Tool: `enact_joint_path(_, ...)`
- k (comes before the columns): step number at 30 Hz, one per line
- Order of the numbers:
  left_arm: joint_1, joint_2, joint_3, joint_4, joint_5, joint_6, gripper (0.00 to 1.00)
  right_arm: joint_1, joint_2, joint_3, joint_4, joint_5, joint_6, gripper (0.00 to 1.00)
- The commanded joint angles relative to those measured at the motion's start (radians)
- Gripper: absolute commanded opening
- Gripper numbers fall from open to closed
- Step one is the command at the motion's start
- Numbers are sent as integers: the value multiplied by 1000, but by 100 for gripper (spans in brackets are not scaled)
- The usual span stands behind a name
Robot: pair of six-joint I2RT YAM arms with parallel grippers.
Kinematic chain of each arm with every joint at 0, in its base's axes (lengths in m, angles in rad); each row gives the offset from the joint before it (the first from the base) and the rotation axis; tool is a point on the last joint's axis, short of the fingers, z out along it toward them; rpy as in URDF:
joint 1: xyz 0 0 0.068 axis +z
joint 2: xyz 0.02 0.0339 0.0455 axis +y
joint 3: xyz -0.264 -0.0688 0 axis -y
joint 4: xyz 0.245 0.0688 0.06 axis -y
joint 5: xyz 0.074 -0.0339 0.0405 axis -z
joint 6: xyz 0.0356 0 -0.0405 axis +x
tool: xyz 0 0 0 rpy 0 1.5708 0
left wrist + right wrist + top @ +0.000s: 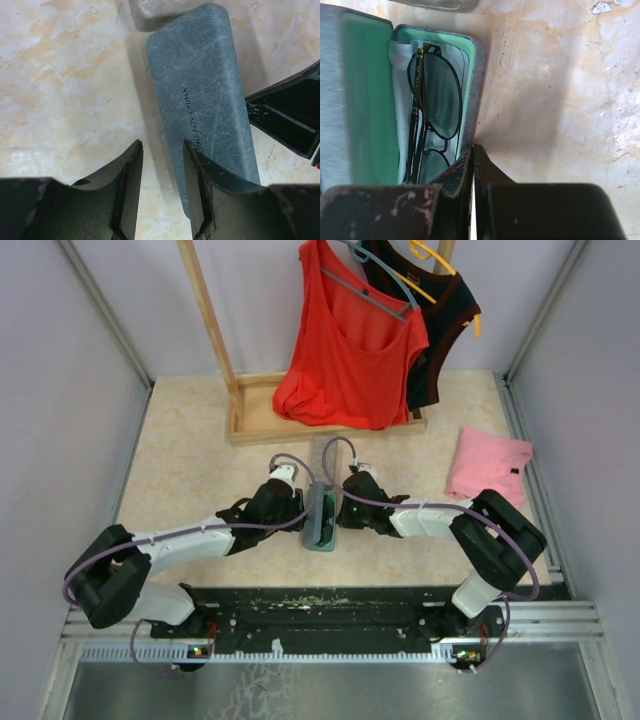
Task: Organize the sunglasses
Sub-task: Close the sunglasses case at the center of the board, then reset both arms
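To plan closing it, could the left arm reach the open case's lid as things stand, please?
Probably yes: the left gripper is open right beside the lid, with nothing between them.

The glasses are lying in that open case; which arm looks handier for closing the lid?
Probably left: the left gripper is open at the grey back of the lid, ready to push it over the sunglasses. The right gripper is shut, beside the rim of the case.

Case (200,100) outer is seen matt grey, finely scratched; lining (370,100), at 9 o'clock, smooth green. Sunglasses (437,95): thin dark metal wire. Table (560,100): marbled, semi-glossy.
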Motion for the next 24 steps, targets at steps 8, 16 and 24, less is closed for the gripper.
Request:
enact_joint_path(8,-55,121,39,104,126,-24,46,7,28,27,49,-42,4,0)
enact_joint_path(16,-54,42,39,54,61,-5,48,7,-52,12,-13,56,-15,1)
enact_joint_path(24,-16,-118,46,-8,33,5,54,5,-286,-34,-105,194,-84,17)
